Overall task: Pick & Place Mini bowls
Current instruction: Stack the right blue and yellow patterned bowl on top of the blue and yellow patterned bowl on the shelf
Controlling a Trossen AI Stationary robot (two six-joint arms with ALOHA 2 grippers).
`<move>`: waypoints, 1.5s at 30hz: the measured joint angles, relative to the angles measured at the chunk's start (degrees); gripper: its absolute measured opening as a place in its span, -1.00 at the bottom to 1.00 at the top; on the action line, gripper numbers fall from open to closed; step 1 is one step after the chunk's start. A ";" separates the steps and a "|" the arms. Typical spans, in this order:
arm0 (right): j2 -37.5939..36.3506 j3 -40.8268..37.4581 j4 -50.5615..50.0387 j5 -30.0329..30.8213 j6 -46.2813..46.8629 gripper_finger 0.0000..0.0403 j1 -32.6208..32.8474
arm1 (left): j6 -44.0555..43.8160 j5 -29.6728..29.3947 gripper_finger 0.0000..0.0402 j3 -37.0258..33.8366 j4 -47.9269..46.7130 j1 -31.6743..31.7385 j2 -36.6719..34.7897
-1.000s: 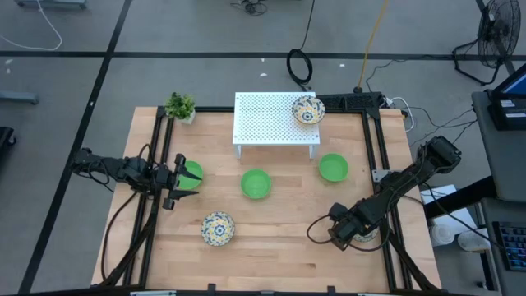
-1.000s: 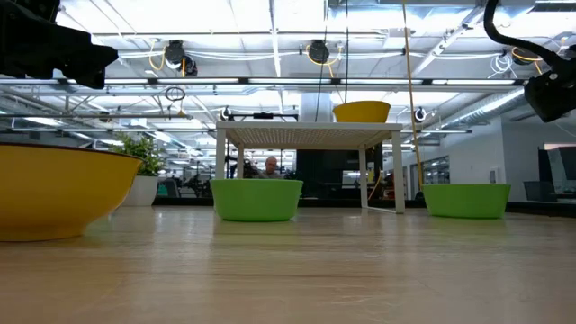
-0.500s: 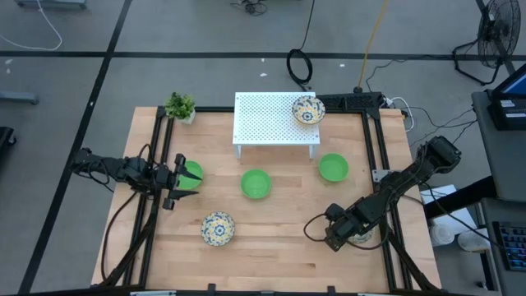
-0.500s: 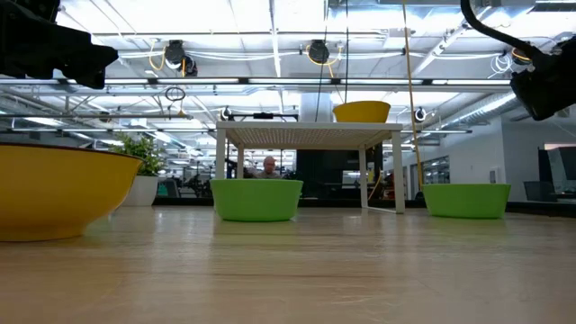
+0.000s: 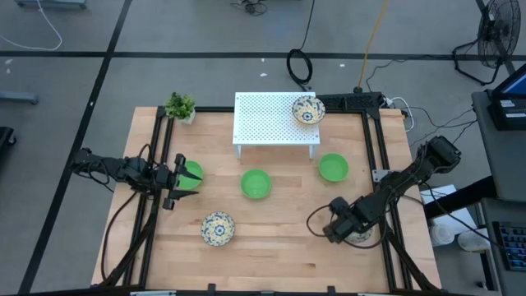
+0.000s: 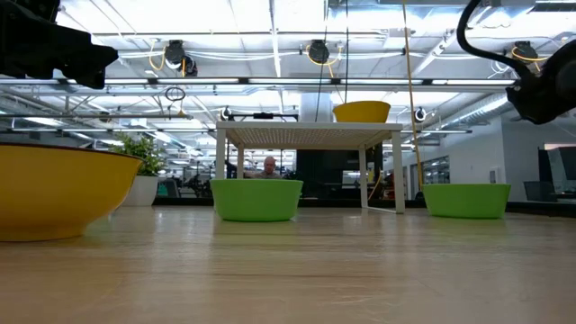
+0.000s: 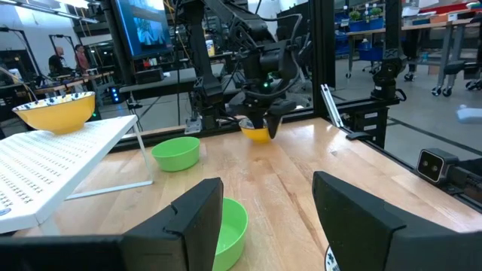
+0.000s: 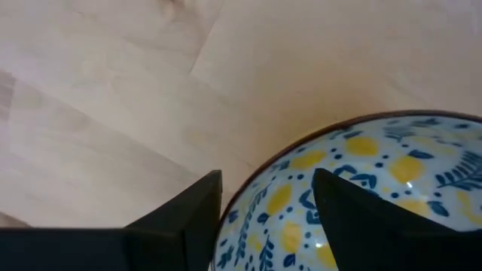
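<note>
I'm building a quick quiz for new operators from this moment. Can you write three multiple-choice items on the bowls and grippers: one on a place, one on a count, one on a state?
1. Where is the bowl on the white rack?
A. its right end
B. its middle
C. underneath it

2. How many plain green bowls show from above?
A. one
B. three
C. five

3. How does the left gripper stand?
A. shut on a plant
B. open, by a green bowl
C. out of sight

Answers:
1 A: the patterned bowl sits at the rack's right end.
2 B: green bowls at.
3 B: its fingers are spread apart.
</note>
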 joint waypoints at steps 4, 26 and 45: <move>0.00 0.00 0.12 -0.02 2.00 -0.26 -0.02 | -0.01 -0.01 0.05 -0.01 0.00 0.00 -0.01; -7.93 5.50 2.81 4.75 -5.41 -0.98 -0.36 | -0.01 0.00 0.05 -0.02 0.08 0.00 -0.01; -19.61 7.03 27.86 37.10 -65.66 -1.00 -12.39 | -0.02 0.01 0.05 -0.02 0.02 0.01 -0.01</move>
